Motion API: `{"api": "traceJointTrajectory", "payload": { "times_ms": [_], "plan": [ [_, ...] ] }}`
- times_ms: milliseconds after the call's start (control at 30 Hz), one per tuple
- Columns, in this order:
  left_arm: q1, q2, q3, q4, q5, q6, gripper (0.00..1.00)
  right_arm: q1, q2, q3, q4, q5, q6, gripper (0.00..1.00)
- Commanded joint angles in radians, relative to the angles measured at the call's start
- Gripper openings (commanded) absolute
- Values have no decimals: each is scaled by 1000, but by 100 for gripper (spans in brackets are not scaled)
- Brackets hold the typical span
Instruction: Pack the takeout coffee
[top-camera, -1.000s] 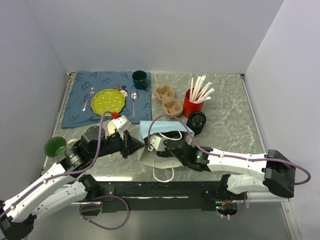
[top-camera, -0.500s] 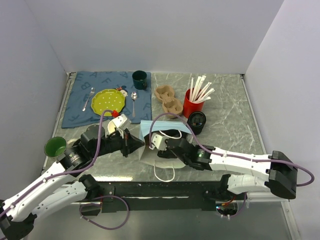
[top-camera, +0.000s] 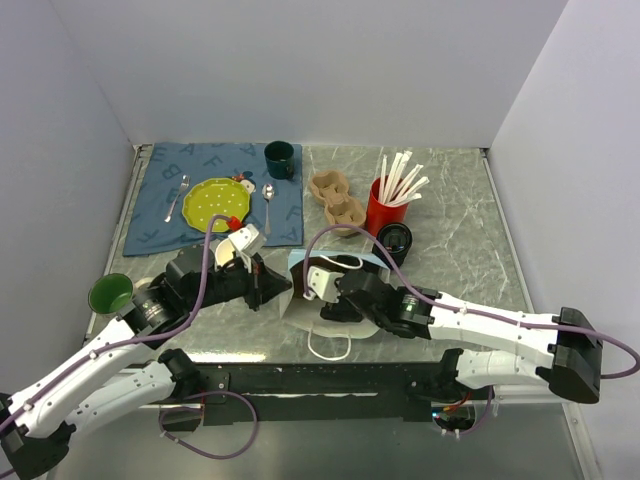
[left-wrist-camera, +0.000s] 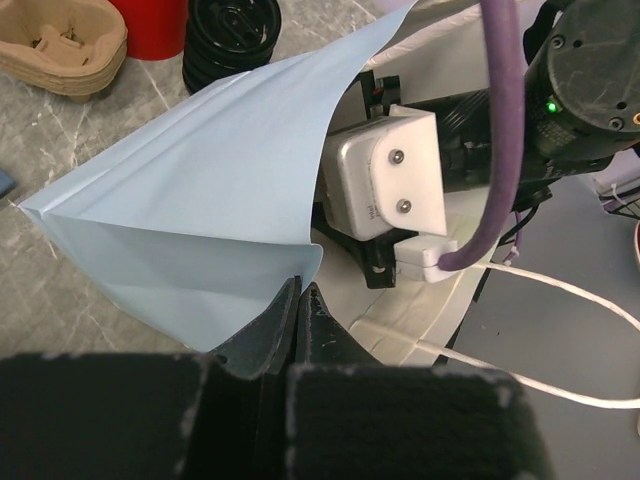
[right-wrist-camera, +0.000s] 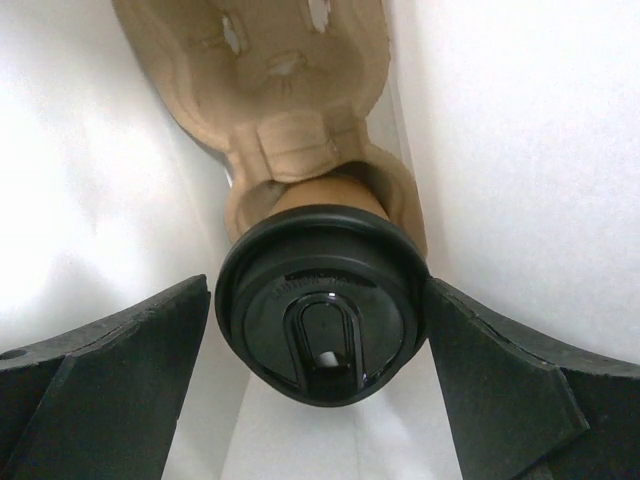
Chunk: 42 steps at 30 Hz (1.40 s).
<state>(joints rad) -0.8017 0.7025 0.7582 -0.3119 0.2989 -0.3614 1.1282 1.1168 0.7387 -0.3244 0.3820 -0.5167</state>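
The table is grey, veined stone-look laminate. At its near edge a pale blue paper bag stands upright, matte and creased into sharp folds, with thin white cord handles. Its inside is plain white.

Deep in the bag sits a moulded pulp carrier, tan, fibrous and rounded. The takeout coffee stands in the carrier's nearer cup well. Only a short band of smooth brown kraft wall shows under its round, glossy black plastic lid, which has a raised rim and an oval sip tab.

The right gripper reaches into the bag mouth, its dark wedge-shaped fingers meeting the lid's rim on either side, opening around the cup.

The left gripper has its black fingers pressed together on the left edge of the bag's mouth, pinching the paper.
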Motion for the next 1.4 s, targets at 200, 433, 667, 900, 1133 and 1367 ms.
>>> {"api": "traceJointTrajectory", "payload": {
  "times_ms": [200,433,667,900,1133,1367],
  "plan": [
    [1,14,62,22,29,-8,2,-7,-49,87,-114,-78,47,95],
    [1,23,70,14,36,-7,2,-5,-55,120,-157,-107,61,94],
    [1,31,75,13,39,-8,3,-5,-52,152,-176,-117,60,93],
    [1,46,82,14,39,-7,3,-5,-54,168,-183,-117,60,93],
    [1,60,86,22,28,-24,4,-5,-58,192,-188,-107,60,92],
    [1,72,98,11,28,-27,4,-7,-63,211,-197,-107,66,92]
  ]
}}
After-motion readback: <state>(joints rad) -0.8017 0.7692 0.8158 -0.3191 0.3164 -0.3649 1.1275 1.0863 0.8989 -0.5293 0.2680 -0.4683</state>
